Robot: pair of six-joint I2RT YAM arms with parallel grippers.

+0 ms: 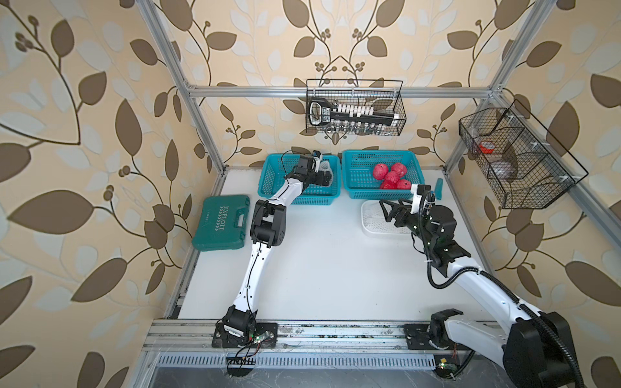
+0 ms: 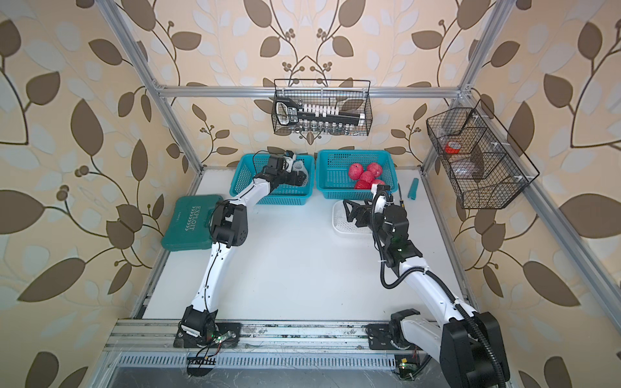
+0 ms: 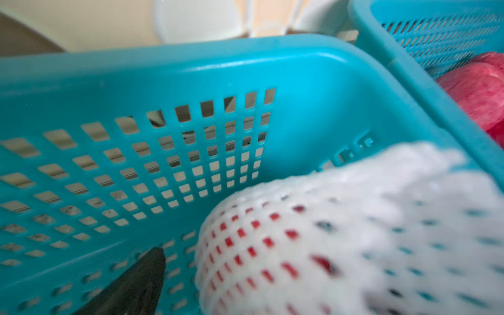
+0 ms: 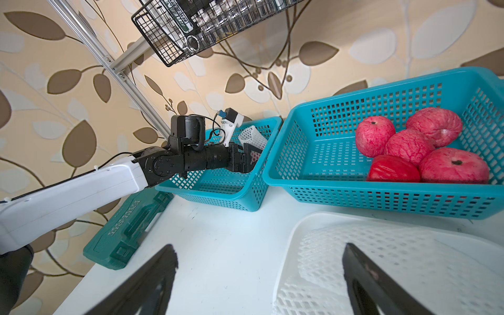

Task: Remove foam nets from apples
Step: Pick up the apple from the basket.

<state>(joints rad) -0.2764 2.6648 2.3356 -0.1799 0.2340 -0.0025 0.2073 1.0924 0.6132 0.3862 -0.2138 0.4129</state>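
Jaws first, nearest my base: my right gripper (image 4: 259, 253) hangs over the near rim of the white tray (image 4: 300, 226), fingers spread wide with nothing between them. Emptied foam nets (image 4: 395, 259) lie flat in that tray. They overlap, so I can say there is more than one but cannot count them.

Farther out, my left gripper (image 4: 249, 159) is down inside the left teal basket (image 1: 268, 183), its jaws spread too. In the left wrist view one dark finger (image 3: 131, 283) stands clear of the netted apple (image 3: 259, 259), with basket floor showing in the gap. The other finger is hidden, so I judge that I grip nothing yet.

The coming move turns on that apple. It sits in the corner of the basket that adjoins the second basket, just beside my left fingers and slightly ahead of them. Its sleeve (image 4: 252, 136) lies tilted: the fruit fills the low end, and the empty end rises above the rim, up and away from my base. My left arm is far nearer, while my right is well apart over the tray. I would close the left on the fruit and bring the right across for the free end.

Farthest, the right teal basket (image 1: 356, 174) holds the bare apples (image 4: 407, 147).

The count is one netted apple in sight, five bare ones, two baskets and one tray.
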